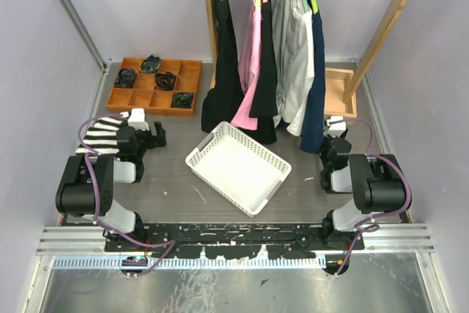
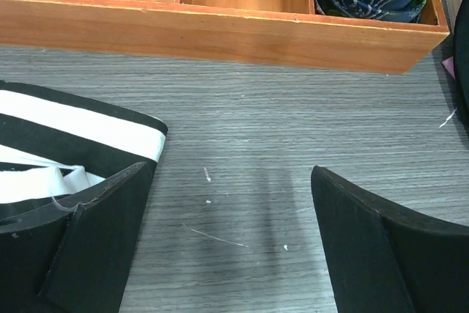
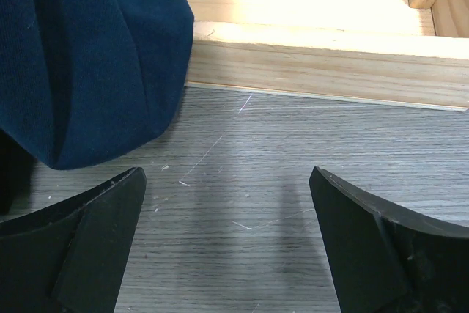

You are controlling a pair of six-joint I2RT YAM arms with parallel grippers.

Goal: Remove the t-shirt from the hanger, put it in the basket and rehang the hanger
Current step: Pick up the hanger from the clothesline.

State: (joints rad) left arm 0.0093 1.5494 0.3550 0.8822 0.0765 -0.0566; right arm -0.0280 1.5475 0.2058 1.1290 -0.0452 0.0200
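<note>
T-shirt (image 1: pixel 316 78) in navy hangs at the right end of the wooden rack (image 1: pixel 388 27), above the scratched grey bench (image 1: pixel 176 181) between lilac walls (image 1: pixel 44 71), with left fingers (image 2: pixel 102 240) and right fingers (image 3: pixel 88 232) spread open before the rack.

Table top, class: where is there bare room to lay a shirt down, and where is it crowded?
Bare table lies between the orange tray and the white basket, and between the basket and the right gripper. It is crowded at the back, under the hanging clothes.
</note>
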